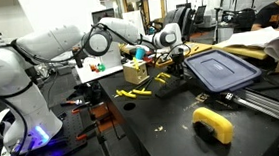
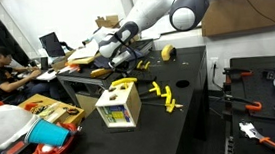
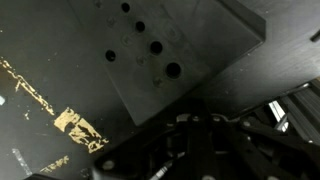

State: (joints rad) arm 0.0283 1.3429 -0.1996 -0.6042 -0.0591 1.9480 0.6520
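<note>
In both exterior views the white arm reaches over the black table. Its gripper (image 1: 178, 59) (image 2: 125, 54) hangs low beside a blue-grey flat lid (image 1: 222, 69). In the wrist view the gripper (image 3: 190, 135) is dark at the bottom, its fingers together and nothing visible between them. Ahead of it lies a grey panel (image 3: 150, 60) with several round holes. Yellow pieces (image 1: 134, 93) (image 2: 162, 95) are scattered on the table near a small wooden box (image 1: 136, 70) (image 2: 118, 107) with a yellow piece on top.
A yellow curved object (image 1: 213, 124) lies near the table's front edge. Aluminium rails (image 1: 272, 100) lie beside it. A red bowl (image 2: 52, 153) and clutter sit on a side table. A person (image 2: 1, 71) sits at a desk behind. Cardboard boxes (image 2: 240, 13) stand at the back.
</note>
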